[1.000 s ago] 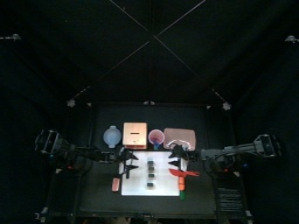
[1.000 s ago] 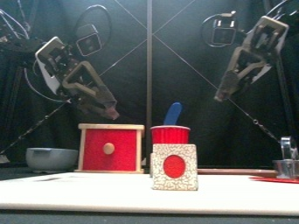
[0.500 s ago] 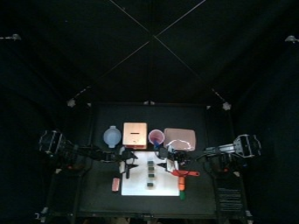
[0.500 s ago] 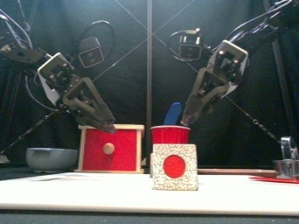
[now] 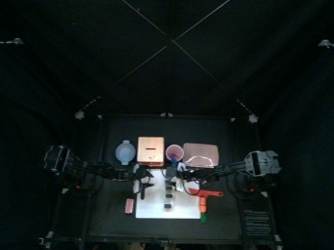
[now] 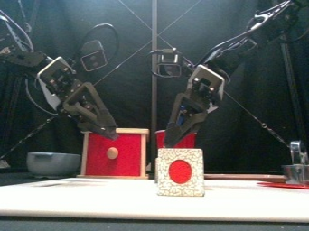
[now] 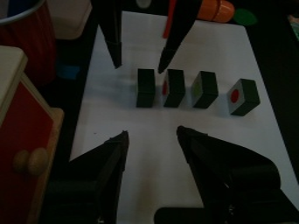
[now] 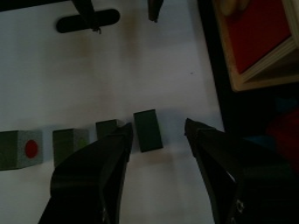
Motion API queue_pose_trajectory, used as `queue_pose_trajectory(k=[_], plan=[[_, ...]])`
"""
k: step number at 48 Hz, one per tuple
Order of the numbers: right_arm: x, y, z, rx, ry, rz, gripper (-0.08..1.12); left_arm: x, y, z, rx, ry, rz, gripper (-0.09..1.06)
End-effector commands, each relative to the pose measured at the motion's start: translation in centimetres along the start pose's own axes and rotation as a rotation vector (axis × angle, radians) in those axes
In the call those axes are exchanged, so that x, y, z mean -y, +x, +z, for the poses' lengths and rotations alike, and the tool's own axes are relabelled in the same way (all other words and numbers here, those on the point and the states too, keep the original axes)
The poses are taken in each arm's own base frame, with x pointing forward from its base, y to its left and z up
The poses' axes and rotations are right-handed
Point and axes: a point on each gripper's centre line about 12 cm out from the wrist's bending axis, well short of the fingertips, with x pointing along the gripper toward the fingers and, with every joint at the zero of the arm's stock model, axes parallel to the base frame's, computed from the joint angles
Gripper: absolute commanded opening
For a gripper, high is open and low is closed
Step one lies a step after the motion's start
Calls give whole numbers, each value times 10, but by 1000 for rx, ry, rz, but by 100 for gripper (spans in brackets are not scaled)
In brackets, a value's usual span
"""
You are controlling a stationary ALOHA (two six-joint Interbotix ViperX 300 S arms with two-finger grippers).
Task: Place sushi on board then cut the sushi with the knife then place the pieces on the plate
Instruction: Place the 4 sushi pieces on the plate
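Note:
The sushi roll (image 7: 173, 87) lies on the white board (image 5: 154, 217) as a row of dark green blocks; the end block (image 7: 240, 96) stands slightly apart and shows a red centre. In the front view the nearest block (image 6: 180, 172) faces me with a red middle. My left gripper (image 7: 152, 136) is open, hovering above the board beside the row. My right gripper (image 8: 156, 131) is also open, low over the far end block (image 8: 149, 129). In the top view the grippers (image 5: 141, 178) (image 5: 183, 182) are apart, near the board's back edge. The red cup (image 6: 178, 139) stands behind the right gripper.
Along the back stand a blue-grey bowl (image 5: 124, 151), the wooden box with the red drawer front (image 6: 114, 153) and the pink tray (image 5: 200, 153). A red and orange toy (image 5: 208, 193) lies at the board's right edge, a small pinkish-red block at its left.
The right gripper has come down and to the left, from high at the right to just over the sushi, and now hides the cup's blue knife. The left gripper sank slightly.

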Motion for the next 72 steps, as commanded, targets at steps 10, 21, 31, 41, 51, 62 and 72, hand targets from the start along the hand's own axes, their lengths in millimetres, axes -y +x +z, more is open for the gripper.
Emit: queue_pose_trajectory(k=[10, 21, 31, 41, 51, 62, 72], plan=[[-2, 1, 10, 16, -3, 1, 85, 1, 0, 4, 9, -1, -2, 84], [-2, 10, 5, -12, -6, -5, 85, 1, 0, 3, 4, -1, -2, 84], [-2, 12, 2, -36, -14, -15, 80, 0, 0, 3, 0, -3, 0, 84], [-3, 12, 6, -32, -5, -14, 60, 0, 0, 2, -2, -7, 0, 84], [-2, -15, 18, -14, -9, -33, 58, 1, -1, -1, -10, -8, -1, 84], [3, -56, 20, -11, 13, -62, 58, 1, -1, -1, -10, -10, -2, 84], [8, -77, 2, -31, 62, -61, 58, 1, -1, -1, -11, -9, -1, 84]])
